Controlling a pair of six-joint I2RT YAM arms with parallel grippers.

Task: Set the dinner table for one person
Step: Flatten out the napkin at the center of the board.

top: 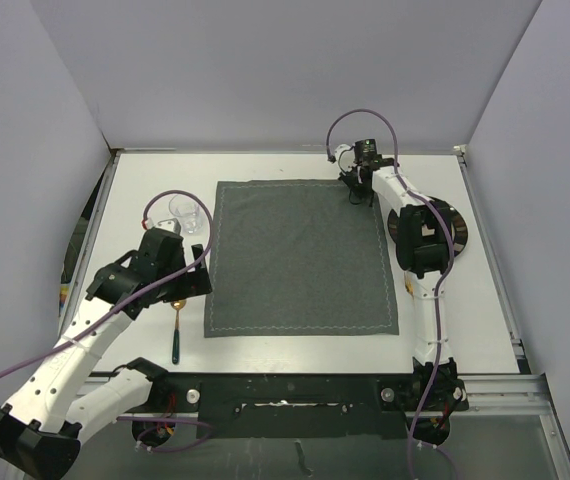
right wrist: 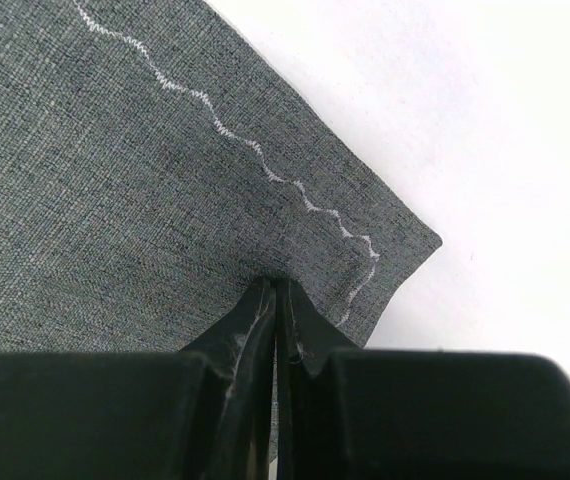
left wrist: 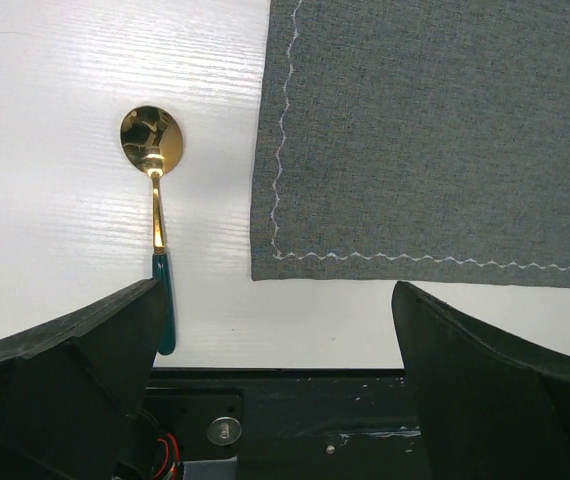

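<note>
The placemat (top: 300, 258), ringed by matte white counter (top: 477, 300), is pinched at its upper-right corner by the right pincer (right wrist: 273, 295); left pincer (left wrist: 276, 292) held wide

dark grey placemat (top: 300, 258) lay flat, white zigzag stitching along its edges. gold spoon (top: 177, 335), green handle, lay just left of its near left corner, not touching. clear glass (top: 187, 213) stood upright beyond the spoon. dark round plate (top: 457, 228) right of placemat, partly hidden.

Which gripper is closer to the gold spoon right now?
Left. The left gripper hangs open just beside the spoon; the right gripper pinches the far right corner of the placemat, well away.
</note>
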